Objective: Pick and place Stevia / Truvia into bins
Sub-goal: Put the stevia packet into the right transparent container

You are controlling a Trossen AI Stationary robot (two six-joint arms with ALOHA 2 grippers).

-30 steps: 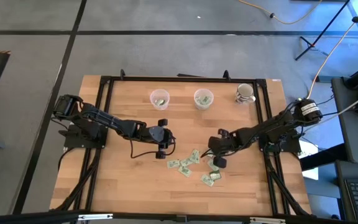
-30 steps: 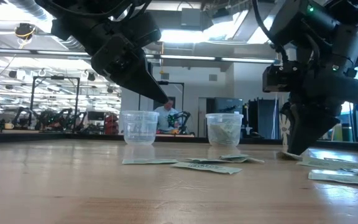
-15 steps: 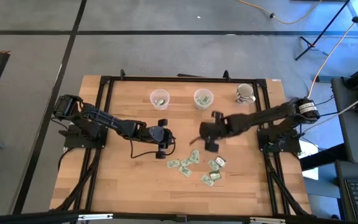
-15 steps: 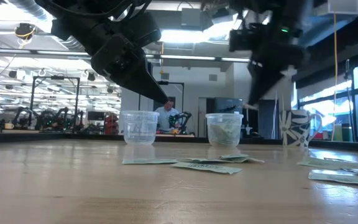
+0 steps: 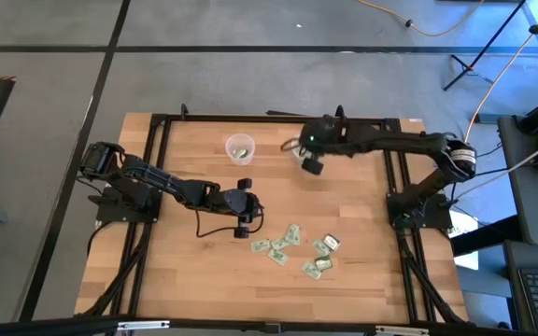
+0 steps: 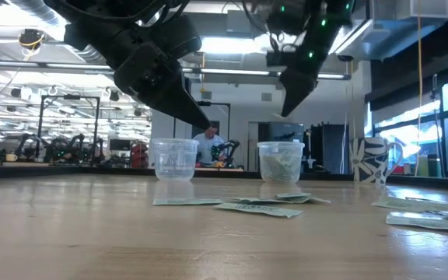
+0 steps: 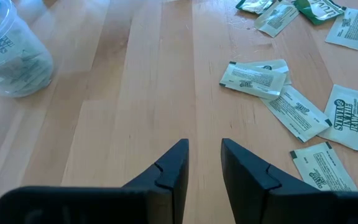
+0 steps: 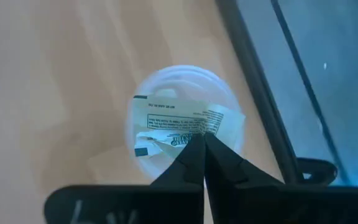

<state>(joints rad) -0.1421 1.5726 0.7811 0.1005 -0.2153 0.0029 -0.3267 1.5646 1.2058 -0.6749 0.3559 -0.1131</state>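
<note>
White sachet (image 8: pixel 178 121), right gripper (image 8: pixel 202 142) now over cup (image 8: pixel 143 99)

Matt wooden table (image 7: pixel 117 93), paper sachets (image 7: pixel 253 78), seemingly clear-plastic cup (image 7: pixel 8 56).

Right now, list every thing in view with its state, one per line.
Right gripper: shut on a sachet, above the right cup.
Left gripper: open, empty, over bare wood.
Left cup: upright, sachets inside.
Loose sachets: flat on the table.
Mug: upright.

We are in a robotics lab. Behind our table (image 6: pixel 92 233) we see workbenches (image 6: pixel 45 159), ceiling ducts (image 6: pixel 22 12) and a seated person (image 6: pixel 207 146).
</note>
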